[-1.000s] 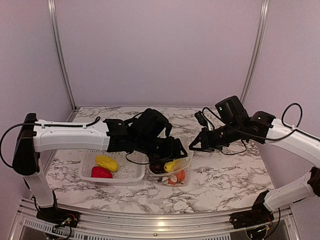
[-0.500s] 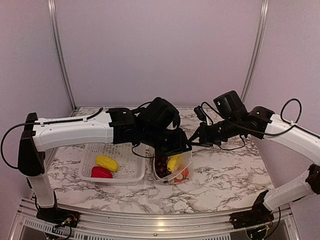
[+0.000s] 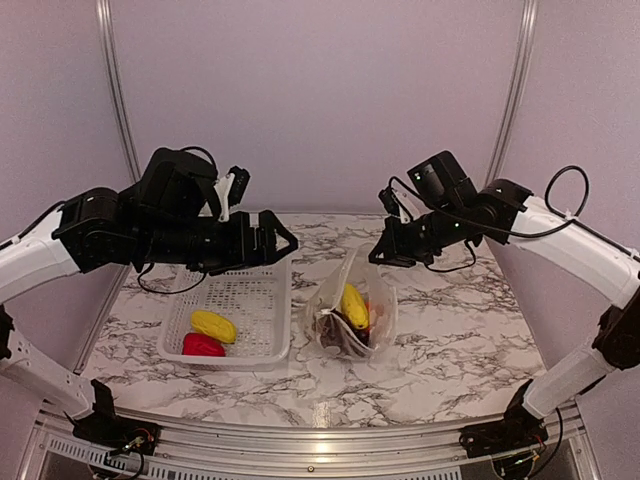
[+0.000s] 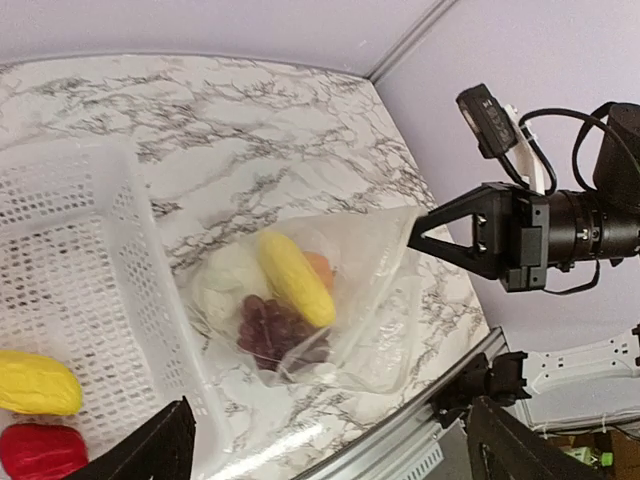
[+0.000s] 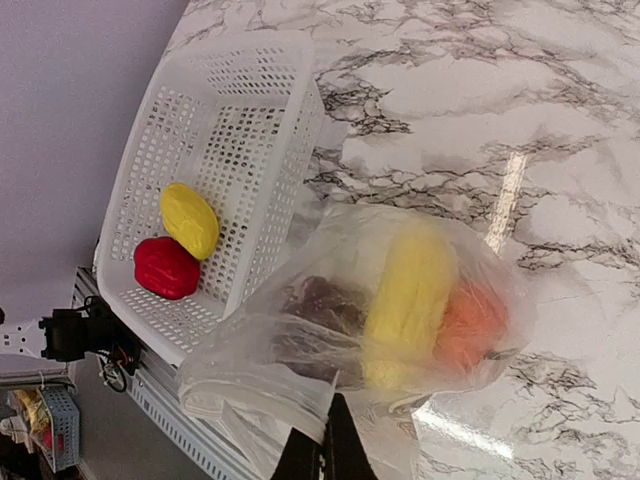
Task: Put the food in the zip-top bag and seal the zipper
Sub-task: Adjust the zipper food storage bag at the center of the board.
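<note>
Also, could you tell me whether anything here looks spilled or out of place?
Nothing is spilled or damaged. The zip-top bag is pulled up at one corner by the right gripper pinching its top edge; a yellow piece and red pepper lie in the basket.

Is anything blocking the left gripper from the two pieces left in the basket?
Nothing visible. The yellow piece and red pepper lie uncovered in the basket. The open left gripper hangs above its far right corner, and the right gripper holds the bag up beside it.

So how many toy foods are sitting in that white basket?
2: a yellow piece and a red pepper, side by side at the near end of the basket. None looks hidden.
</note>
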You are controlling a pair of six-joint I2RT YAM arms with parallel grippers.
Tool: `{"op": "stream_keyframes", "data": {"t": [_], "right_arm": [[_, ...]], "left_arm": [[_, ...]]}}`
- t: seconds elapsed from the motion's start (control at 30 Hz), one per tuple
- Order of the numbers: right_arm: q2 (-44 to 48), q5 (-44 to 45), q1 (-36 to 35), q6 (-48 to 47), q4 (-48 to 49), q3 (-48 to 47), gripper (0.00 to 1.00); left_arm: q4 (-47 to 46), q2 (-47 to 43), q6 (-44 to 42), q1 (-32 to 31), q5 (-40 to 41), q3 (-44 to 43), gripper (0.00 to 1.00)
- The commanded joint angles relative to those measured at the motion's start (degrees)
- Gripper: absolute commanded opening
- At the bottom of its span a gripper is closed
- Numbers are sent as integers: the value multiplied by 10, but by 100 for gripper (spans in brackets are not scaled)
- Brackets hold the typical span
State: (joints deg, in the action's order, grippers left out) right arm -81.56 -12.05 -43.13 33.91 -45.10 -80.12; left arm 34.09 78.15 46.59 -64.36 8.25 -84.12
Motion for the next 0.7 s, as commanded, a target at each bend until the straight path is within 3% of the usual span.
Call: {"op": "stream_keyframes", "data": {"t": [0.0,0.13,0.27,0.43,0.67], "right_arm": [[-32,65,2,-10,-49,-76,0],[-66,82,21,-31,-81,-132,0],[-68,66,56,-60,-87,-167,0],[-92,79,108,-147,-146,-219,0],[-45,135,145,-195,-181,-154,0]], "left_arm": [[50,-106,-89,32,179,68,99],[30,-153,-140,90,129,140,99],[66,-145,-142,94,108,160,99],[127,-98,-127,94,87,151,86],[153,-45,-139,95,106,150,84]]}}
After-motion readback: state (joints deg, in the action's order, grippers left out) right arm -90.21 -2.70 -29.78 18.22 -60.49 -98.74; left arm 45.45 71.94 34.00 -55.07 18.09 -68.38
